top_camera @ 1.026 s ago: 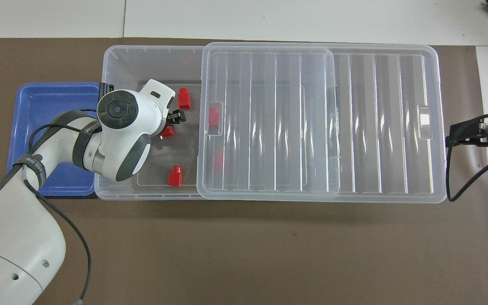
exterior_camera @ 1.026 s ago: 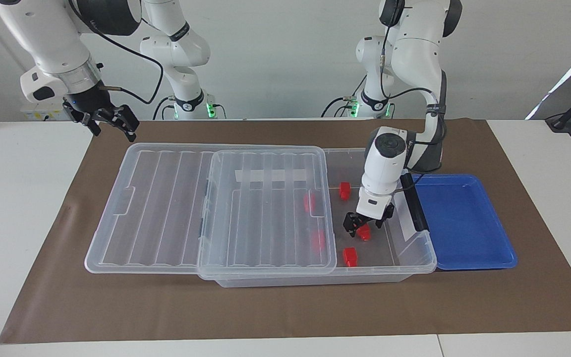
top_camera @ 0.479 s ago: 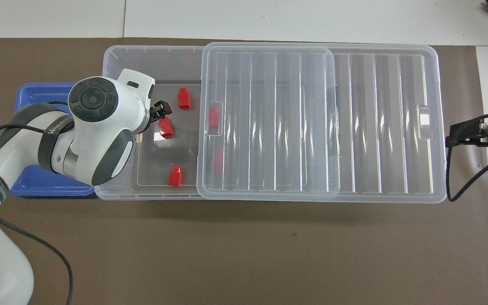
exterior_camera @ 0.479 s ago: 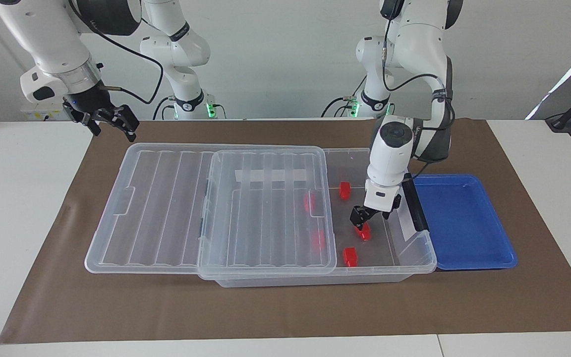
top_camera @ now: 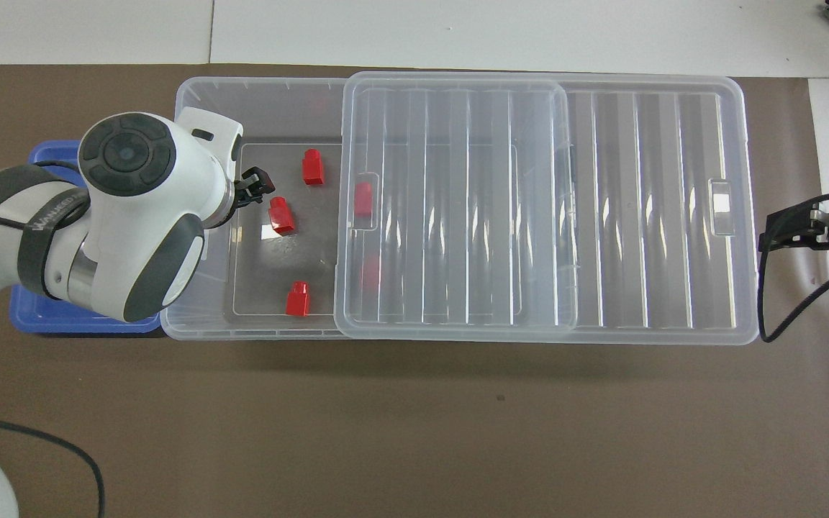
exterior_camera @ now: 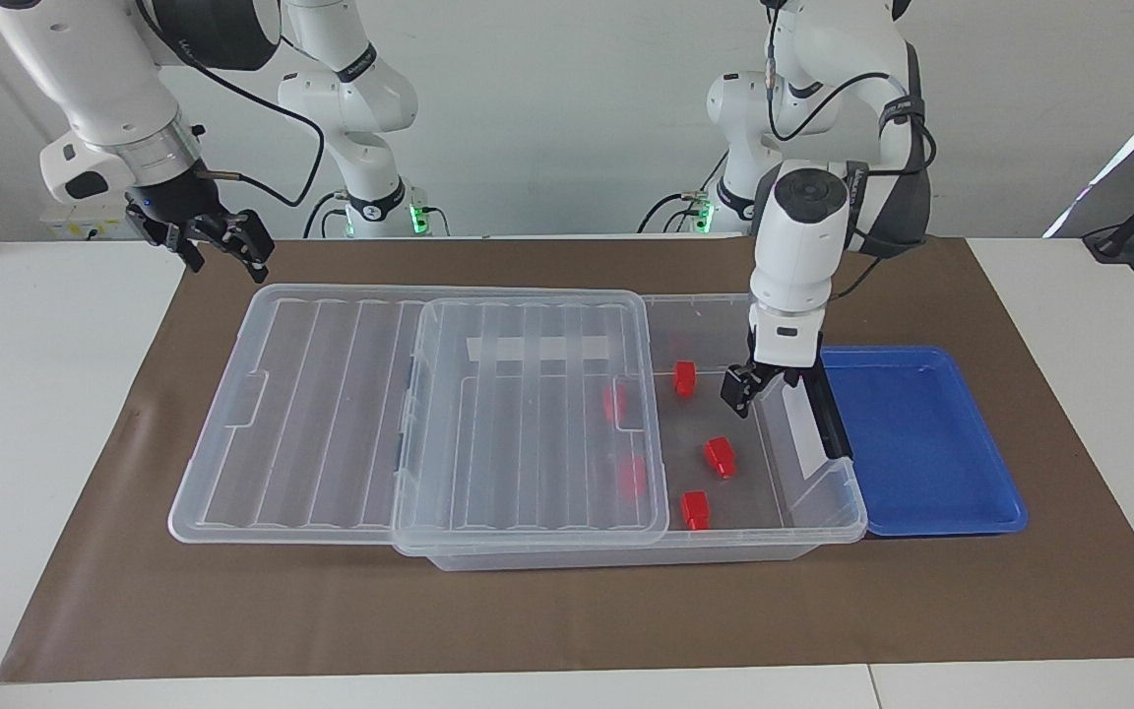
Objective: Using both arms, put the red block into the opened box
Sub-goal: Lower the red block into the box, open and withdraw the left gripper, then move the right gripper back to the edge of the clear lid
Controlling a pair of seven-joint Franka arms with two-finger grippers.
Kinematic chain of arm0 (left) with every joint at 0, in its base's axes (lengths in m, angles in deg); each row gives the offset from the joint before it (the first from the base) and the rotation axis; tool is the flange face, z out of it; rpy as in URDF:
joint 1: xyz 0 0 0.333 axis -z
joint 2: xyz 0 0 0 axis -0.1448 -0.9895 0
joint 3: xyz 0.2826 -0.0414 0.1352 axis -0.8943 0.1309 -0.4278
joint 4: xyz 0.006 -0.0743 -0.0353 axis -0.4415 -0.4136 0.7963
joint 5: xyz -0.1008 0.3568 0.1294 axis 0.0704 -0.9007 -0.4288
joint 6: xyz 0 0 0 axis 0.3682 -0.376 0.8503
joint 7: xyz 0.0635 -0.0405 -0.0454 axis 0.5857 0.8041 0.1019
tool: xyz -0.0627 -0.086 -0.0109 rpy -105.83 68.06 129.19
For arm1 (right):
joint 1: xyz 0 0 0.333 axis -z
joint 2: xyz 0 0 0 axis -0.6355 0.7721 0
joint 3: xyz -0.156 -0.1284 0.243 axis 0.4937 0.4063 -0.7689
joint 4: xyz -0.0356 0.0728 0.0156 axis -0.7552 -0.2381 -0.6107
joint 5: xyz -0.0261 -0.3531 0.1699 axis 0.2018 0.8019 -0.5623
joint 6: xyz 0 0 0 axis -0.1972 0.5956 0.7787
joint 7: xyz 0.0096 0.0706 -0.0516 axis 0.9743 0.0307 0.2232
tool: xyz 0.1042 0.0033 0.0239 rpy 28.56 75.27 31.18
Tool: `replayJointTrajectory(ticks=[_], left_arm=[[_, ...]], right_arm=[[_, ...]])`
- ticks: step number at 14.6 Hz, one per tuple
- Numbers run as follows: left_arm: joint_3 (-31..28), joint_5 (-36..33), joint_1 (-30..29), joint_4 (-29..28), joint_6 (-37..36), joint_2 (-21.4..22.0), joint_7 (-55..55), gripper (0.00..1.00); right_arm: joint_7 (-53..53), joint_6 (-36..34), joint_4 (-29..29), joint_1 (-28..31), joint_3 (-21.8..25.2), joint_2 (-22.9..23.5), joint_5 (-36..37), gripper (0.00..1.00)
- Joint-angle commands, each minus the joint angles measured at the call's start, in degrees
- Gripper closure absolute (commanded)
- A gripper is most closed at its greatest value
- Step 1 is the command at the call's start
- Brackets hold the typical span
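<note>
Brown paper covers the table under everything, and from my seat the job looks close to finished. I count five red pieces inside the box (exterior_camera: 828,512): the red block (exterior_camera: 721,456) I take to be the latest lies free on the box floor in the uncovered end, toward the left arm's end of the table, touching nothing but the floor. It is small, bright red, slightly stepped, lying a little askew. One red piece (exterior_camera: 685,378) lies nearer to the robots, another (exterior_camera: 695,509) farther from them, and two more (exterior_camera: 614,402) show dimly through the lid (exterior_camera: 528,414). That ribbed clear lid sits slid aside, covering the box toward the right arm's end and overhanging it. The blue tray (exterior_camera: 921,443) beside the box holds nothing that I can see, so I judge the placing done; at most the lid is left to deal with. My left gripper (exterior_camera: 739,389) hangs over the box's open end, spread and holding nothing. My right gripper (exterior_camera: 222,241) waits, raised near the lid's overhanging corner; its jaws look parted and it holds nothing
</note>
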State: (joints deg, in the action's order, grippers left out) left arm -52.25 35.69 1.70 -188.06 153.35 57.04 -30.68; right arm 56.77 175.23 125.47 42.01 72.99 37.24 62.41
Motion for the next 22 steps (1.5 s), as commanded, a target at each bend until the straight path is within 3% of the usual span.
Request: replayJointTrajectory(ticks=[1,2,3,8,13,18,22], left_arm=[[-0.02,-1.03,-2.81,1.52,-4.47,2.08,-5.96,0.0],[-0.11,-0.6,-4.65,1.52,-6.23,3.92,-9.73,0.0],[-0.2,-0.33,-6.76,1.52,-7.9,5.59,-14.03,0.0],[-0.29,2.48,-15.38,1.52,-10.12,8.33,-28.75,0.0],[-0.37,7.21,-17.06,1.52,-9.42,8.34,-37.09,0.0],[-0.38,8.9,-16.45,1.44,-9.33,8.42,-37.37,0.0],[0.42,8.99,-16.18,1.09,-9.24,8.6,-37.37,0.0]], right_arm=[[-0.98,1.48,2.05,0.43,-0.12,-1.54,-1.13,0.36],[-1.77,1.56,2.05,0.52,-0.12,-1.54,-1.13,0.75],[-2.82,1.57,2.05,0.87,-0.12,-1.54,-1.13,1.0],[-5.01,5.95,2.05,2.36,0.32,-0.4,-1.04,1.0],[-12.83,14.64,1.53,5.87,0.32,5.92,-1.13,1.0],[-20.75,25.36,-0.66,7.72,0.32,14.44,-0.43,1.0],[-20.93,28.63,-3.13,7.55,0.23,18.85,-0.78,1.0]])
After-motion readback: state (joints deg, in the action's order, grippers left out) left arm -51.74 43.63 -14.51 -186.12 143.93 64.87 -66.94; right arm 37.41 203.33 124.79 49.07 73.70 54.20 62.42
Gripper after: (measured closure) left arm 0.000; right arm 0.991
